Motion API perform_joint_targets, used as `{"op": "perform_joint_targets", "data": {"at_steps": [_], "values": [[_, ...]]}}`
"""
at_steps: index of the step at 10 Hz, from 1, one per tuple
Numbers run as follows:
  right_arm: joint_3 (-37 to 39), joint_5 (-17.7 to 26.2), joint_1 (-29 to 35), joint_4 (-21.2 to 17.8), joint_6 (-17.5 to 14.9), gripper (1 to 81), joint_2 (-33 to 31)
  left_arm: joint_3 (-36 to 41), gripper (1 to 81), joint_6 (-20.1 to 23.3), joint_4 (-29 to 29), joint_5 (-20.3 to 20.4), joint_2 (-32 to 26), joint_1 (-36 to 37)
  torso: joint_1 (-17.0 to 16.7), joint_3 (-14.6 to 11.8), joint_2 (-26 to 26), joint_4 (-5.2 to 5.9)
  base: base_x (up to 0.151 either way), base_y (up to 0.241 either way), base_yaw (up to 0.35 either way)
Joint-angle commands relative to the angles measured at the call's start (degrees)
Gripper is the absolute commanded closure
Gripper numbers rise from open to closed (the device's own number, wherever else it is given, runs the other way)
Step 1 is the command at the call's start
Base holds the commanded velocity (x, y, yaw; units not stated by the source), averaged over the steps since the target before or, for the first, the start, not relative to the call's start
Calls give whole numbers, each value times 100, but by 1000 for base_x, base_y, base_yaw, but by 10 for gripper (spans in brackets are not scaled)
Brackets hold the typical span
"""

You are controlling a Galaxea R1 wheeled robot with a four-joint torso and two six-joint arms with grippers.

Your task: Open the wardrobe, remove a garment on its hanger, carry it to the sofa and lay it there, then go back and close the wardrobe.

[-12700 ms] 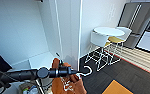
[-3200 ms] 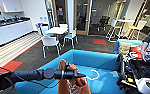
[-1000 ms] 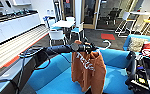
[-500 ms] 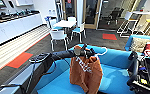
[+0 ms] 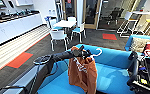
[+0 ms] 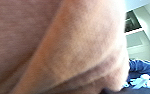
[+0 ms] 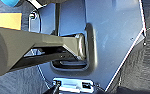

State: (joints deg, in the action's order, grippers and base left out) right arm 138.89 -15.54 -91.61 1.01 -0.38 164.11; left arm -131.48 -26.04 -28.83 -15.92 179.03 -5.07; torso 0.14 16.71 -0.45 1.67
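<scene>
The left end effector (image 5: pixel 84 53) is out over the sofa (image 5: pixel 111 75) and is clenched on the hanger (image 5: pixel 97 52), up near its top. The white hook of the hanger sticks out just past it. The orange sweatshirt (image 5: pixel 82 71) hangs down from the hanger, with white letters across its front. Its bottom edge looks very near the blue seat, but I cannot tell if it touches. I think the arm holds the hanger up high so the sweatshirt stays off the floor and can be let down flat on the seat. In the left wrist view the orange cloth (image 6: pixel 56 45) is pressed right up close, which fits with it hanging just below that arm. The right arm (image 5: pixel 134 70) sits low by the robot's side, and I cannot tell if its end effector is released or clenched. Behind the sofa stand white chairs (image 5: pixel 58 37) around a small tabletop (image 5: pixel 63 23). The sweatshirt is at the sofa but not yet laid down.
</scene>
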Motion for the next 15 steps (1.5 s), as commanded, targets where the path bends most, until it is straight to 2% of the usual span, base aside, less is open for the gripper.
{"op": "perform_joint_targets", "data": {"at_steps": [1, 2, 4, 6, 7, 9, 10, 13, 15], "values": [[-29, 332, -37, 13, -6, 10, -51, -142, 811, 178, 282, -51, -165, 1197, 0, 0, 0, 0, 0, 0, 0], [-29, 333, -29, 22, -6, 10, -34, -142, 811, 178, 273, -51, -340, 1118, 0, 0, 0, 0, 0, 0, 0], [-29, 333, -20, 21, -6, 10, -25, -63, 811, 196, 264, -51, -640, 916, 0, 0, 0, 465, 0, 0, 0], [-29, 333, -29, 22, -6, 10, -16, -63, 811, 204, 299, -43, -790, 670, 0, 0, 0, 817, 0, 0, 0], [-29, 324, -29, 13, -6, 10, -25, -54, 811, 204, 456, -43, -825, 547, 0, 0, 0, 455, 0, 0, 0], [-29, 324, -29, 13, -6, 10, -16, -54, 811, 204, 659, -43, -912, 301, 0, 0, 0, 802, 0, 0, 0], [-29, 324, -29, 13, -6, 10, -7, -54, 811, 204, 686, -43, -947, 213, 0, 0, 0, 866, 0, 0, 0], [-29, 324, -20, 14, -6, 10, 10, -54, 811, 204, 800, -26, -1158, -7, 0, 0, 0, 866, 0, 0, 0], [-21, 332, -19, 22, -6, 10, 37, -54, 811, 204, 827, 1, -1509, -235, 0, 0, 0, 866, 0, 0, 0]]}}
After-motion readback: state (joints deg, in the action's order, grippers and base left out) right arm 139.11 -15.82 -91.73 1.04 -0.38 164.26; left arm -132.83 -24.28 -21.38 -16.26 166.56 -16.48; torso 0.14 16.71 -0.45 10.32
